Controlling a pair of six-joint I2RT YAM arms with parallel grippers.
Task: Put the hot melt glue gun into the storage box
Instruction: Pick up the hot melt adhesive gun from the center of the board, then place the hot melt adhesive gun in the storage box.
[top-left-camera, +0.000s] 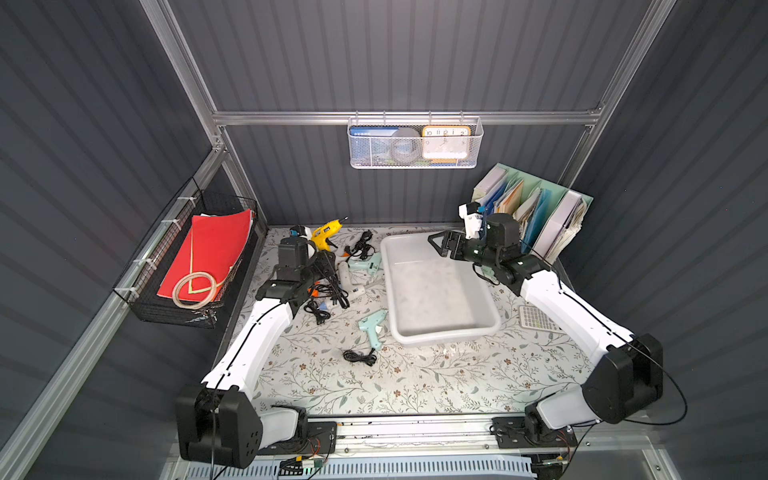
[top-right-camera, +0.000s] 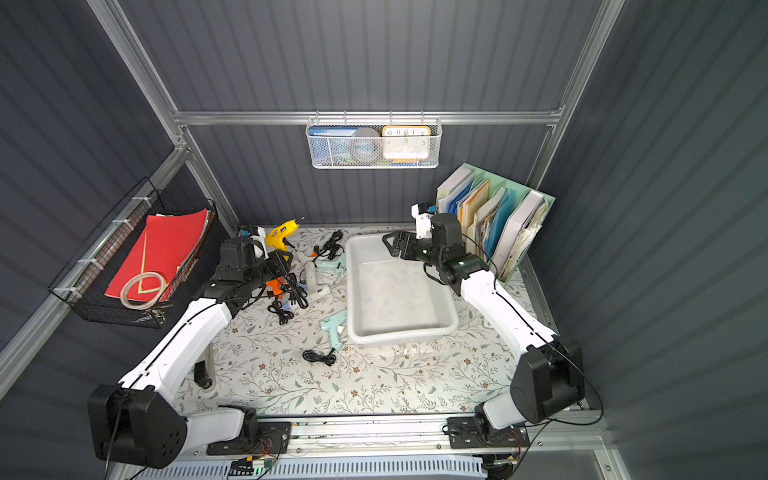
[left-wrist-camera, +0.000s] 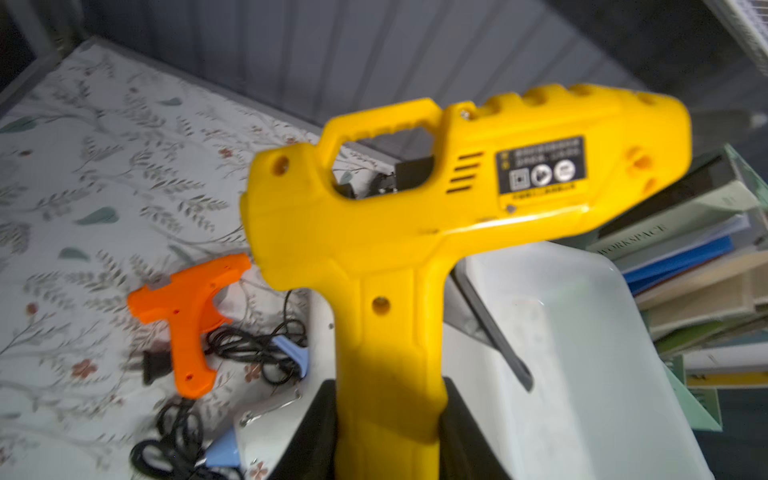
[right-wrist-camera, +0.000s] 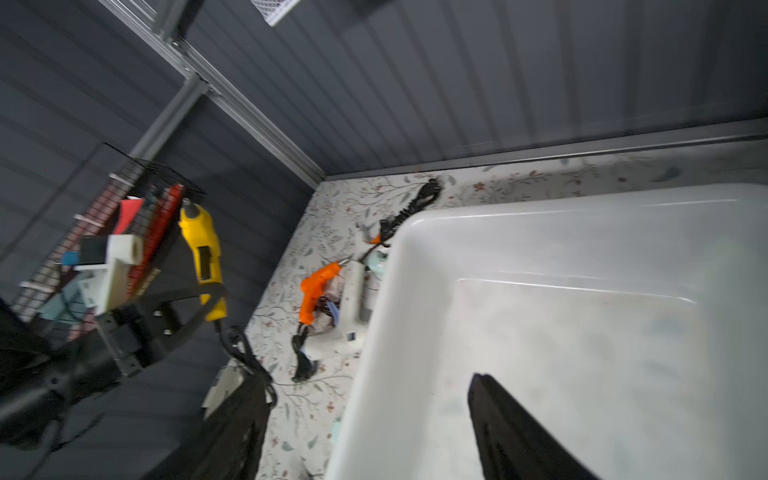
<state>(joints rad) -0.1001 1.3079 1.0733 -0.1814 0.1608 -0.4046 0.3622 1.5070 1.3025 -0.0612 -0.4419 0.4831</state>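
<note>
Gripped by its ribbed yellow plastic handle, the glue gun (left-wrist-camera: 436, 199) is held aloft in the left gripper (left-wrist-camera: 390, 432), fingers clamped, over the floral tabletop (top-left-camera: 415, 382) beside the storage box (top-left-camera: 490, 328). The right gripper (top-left-camera: 437, 245) is poised over the box's far rounded rim, fingers parted, nothing between them. An orange gun (left-wrist-camera: 191, 316) is seen clearly only in wrist views.

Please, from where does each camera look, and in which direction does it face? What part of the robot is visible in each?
Top views: high above the front edge, looking down at the table; both arms show.
Left wrist: on the left arm, facing along its tool, shut on the yellow glue gun handle; storage box behind.
Right wrist: on the right arm, looking over the storage box toward the left arm; its own tool stands open.
Shared: all views show the yellow glue gun and storage box.
</note>
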